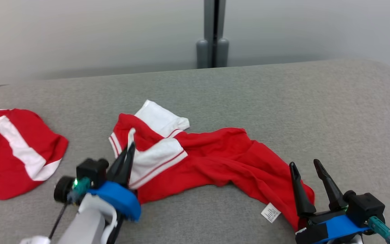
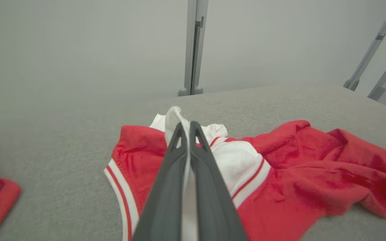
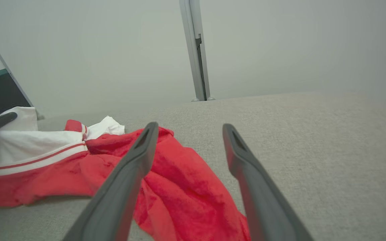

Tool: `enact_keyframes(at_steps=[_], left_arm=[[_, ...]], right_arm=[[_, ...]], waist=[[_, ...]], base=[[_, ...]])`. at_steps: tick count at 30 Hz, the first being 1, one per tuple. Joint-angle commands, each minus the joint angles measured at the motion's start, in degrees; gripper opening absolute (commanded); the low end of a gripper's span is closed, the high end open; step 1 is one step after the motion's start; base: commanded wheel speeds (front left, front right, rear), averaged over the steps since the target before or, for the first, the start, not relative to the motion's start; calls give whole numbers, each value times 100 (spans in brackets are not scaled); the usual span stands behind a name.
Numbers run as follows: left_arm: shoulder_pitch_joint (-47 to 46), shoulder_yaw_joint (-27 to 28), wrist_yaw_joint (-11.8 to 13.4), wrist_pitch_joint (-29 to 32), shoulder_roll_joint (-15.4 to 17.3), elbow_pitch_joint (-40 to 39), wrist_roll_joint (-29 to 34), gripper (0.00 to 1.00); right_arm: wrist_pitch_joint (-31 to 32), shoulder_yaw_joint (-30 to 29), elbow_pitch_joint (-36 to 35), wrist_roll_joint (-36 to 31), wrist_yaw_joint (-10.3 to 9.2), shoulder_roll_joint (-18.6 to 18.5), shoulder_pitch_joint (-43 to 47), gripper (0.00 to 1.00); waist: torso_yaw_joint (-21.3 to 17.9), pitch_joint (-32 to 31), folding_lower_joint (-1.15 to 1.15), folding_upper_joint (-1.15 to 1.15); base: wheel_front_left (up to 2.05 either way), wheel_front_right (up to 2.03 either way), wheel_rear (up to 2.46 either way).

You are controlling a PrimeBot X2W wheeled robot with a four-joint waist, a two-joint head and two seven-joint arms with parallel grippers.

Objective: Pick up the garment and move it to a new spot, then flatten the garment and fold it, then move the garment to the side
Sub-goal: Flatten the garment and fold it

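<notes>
Left end effector clamps a white fold of the garment (right end effector, jaws apart, sits at its red end).

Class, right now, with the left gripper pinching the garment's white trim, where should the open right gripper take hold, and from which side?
Probably the garment at its red tail end beside the white label: it lies thin at the near right, just by the right gripper. Come down from above, jaws astride that edge.
</notes>
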Motion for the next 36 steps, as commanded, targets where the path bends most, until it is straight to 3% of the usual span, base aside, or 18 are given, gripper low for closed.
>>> enact_keyframes(at_steps=[1, 11, 23, 24, 36], left_arm=[[199, 17, -48, -14, 26, -107, 35, 0], [1632, 96, -46, -14, -257, -1092, 436, 0], [2854, 268, -25, -15, -341, -1298, 555, 1], [2908, 353, 2, -14, -354, -1329, 504, 100], [2639, 1068, 50, -15, -299, -2023, 817, 100]], right_arm=[[-20, -4, -1, 0, 1, -1, 36, 100], [-21, -55, 55, 53, 1, -4, 126, 100], [-20, -65, 117, 56, 1, -4, 257, 100], [-20, -76, 117, 58, 1, -3, 258, 100], [-21, -39, 161, 102, 1, -4, 222, 100]], waist=[[97, 10, 1, 0], [632, -152, 1, 0], [668, -289, 1, 0], [671, -287, 1, 0], [620, -260, 1, 0]], base=[[0, 0, 0], [0, 0, 0], [0, 0, 0], [0, 0, 0], [0, 0, 0]])
